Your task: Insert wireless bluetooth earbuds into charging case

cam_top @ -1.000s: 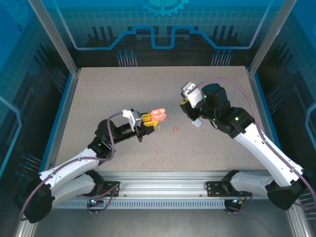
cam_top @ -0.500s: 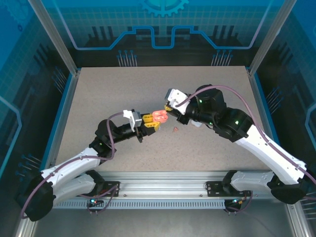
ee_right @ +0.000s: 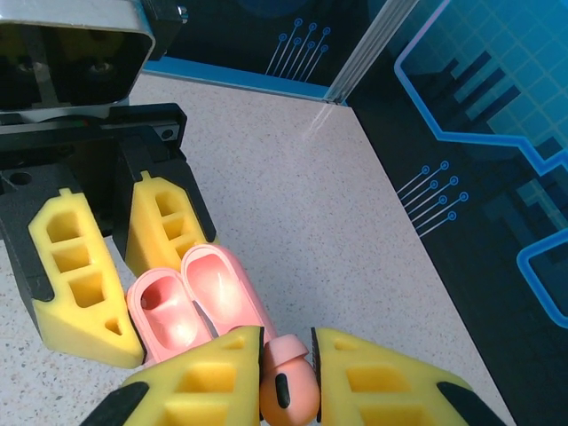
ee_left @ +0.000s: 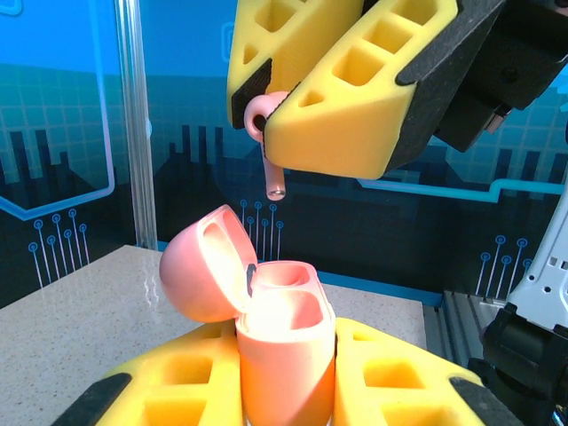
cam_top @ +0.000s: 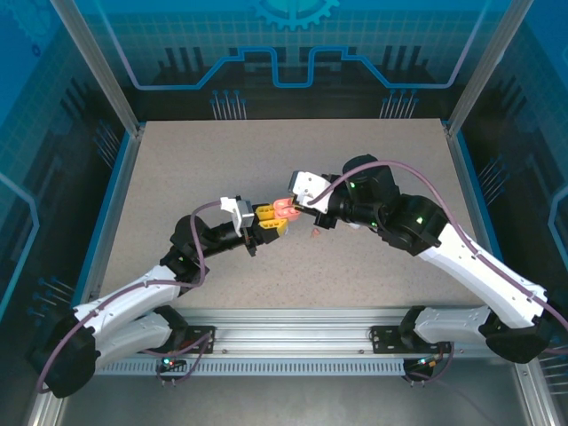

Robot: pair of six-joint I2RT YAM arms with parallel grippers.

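Earbud (ee_left: pixel 272 173) is hanging stem-down, pinched in right gripper (ee_right: pixel 288 355) jaws, just above open case (ee_left: pixel 284 328) clamped in left gripper (ee_left: pixel 284 399) jaws; should be centring stem over a well, lowering straight, releasing once seated.

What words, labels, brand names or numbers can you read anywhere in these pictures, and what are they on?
None: no readable text in any view.
The pink charging case and the pink earbud carry no visible marking.
The blue wall panels bear circuit lines and a gear emblem, not letters or digits.
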